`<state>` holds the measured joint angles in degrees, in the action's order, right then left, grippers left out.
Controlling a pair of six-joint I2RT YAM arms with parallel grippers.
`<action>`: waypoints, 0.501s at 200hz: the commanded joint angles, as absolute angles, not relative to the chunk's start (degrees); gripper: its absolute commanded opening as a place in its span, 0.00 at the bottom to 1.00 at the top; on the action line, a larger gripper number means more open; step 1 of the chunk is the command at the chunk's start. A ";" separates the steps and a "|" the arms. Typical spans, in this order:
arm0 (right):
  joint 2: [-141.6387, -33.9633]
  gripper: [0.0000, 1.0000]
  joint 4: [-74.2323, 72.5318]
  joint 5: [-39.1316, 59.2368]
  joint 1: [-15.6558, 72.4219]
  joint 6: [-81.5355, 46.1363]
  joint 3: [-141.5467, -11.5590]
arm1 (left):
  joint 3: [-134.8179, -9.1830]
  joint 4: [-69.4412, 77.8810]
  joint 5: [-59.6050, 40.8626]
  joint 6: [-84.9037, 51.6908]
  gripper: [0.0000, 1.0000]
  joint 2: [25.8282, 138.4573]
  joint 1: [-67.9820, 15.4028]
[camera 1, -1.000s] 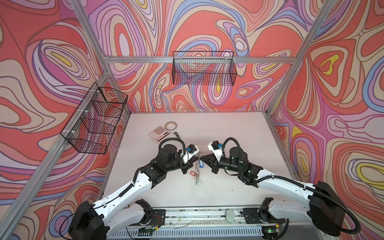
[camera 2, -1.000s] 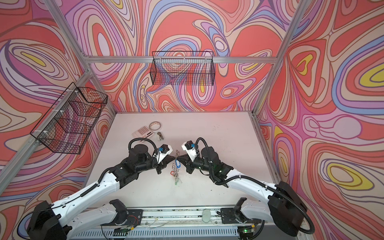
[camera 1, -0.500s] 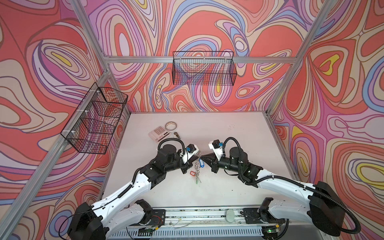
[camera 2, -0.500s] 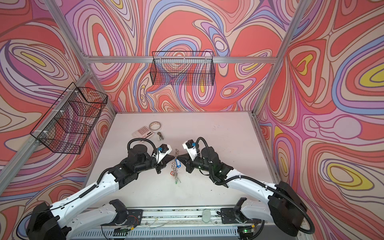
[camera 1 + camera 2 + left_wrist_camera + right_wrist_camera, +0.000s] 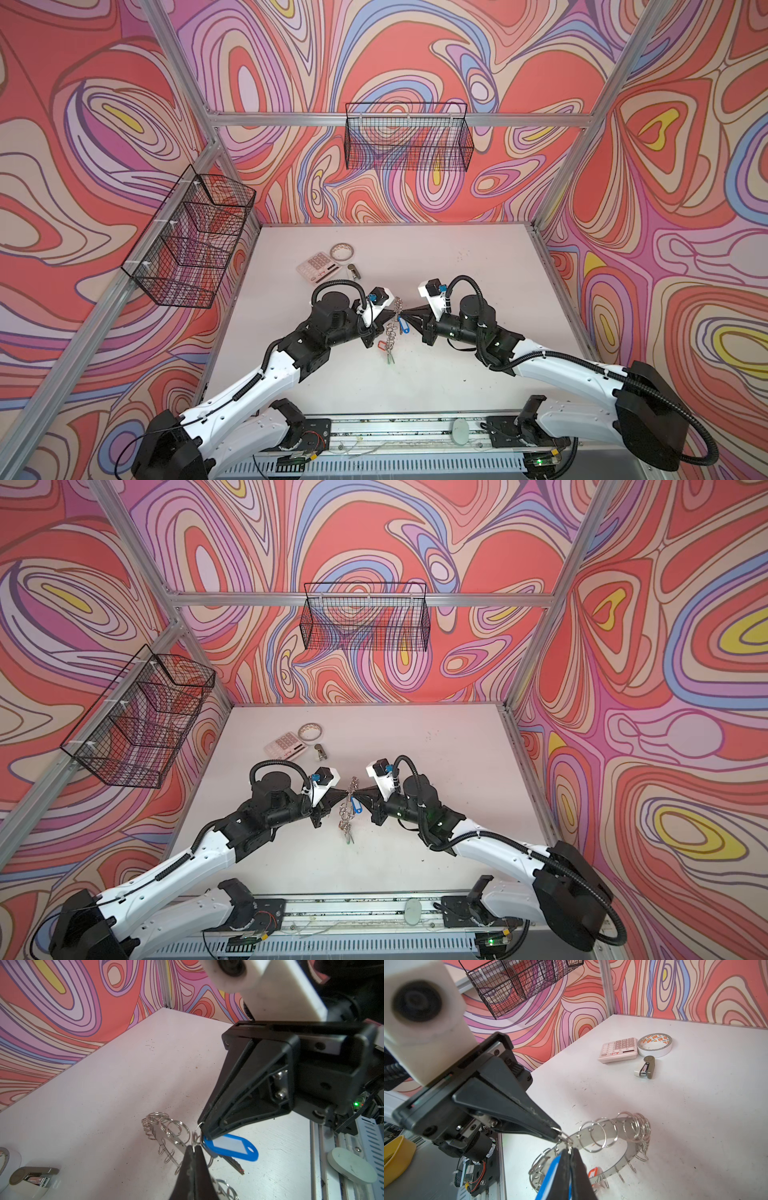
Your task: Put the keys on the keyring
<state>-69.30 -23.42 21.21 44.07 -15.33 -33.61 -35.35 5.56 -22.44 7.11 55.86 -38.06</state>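
Left tool (image 5: 559, 1136) pinches keyring (image 5: 626, 1154) loop; top views blur it.

Top views: high over the arm bases, looking down and back across the whole table (image 5: 478, 257). Left wrist: close in, facing right gripper (image 5: 204, 1136). Right wrist: close in, facing left gripper (image 5: 558, 1136). Shared: keyring (image 5: 618, 1124).

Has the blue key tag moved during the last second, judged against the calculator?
No, no visible move. In both top views the blue tag keeps the same place and the same gap against the calculator.
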 commanded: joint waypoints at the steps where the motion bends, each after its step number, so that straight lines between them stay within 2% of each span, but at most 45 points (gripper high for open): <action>1: -70.78 0.00 -21.65 22.39 44.08 -15.20 -31.71 | -35.71 16.72 -22.50 3.40 0.00 52.86 -38.23; 40: -72.67 0.00 -21.70 25.28 44.12 -15.34 -32.35 | -34.38 21.73 -24.78 -0.72 0.00 52.53 -38.24; 100: -72.86 0.00 -22.72 28.23 41.10 -15.80 -31.73 | -30.96 31.61 -21.90 -6.83 0.00 53.41 -38.32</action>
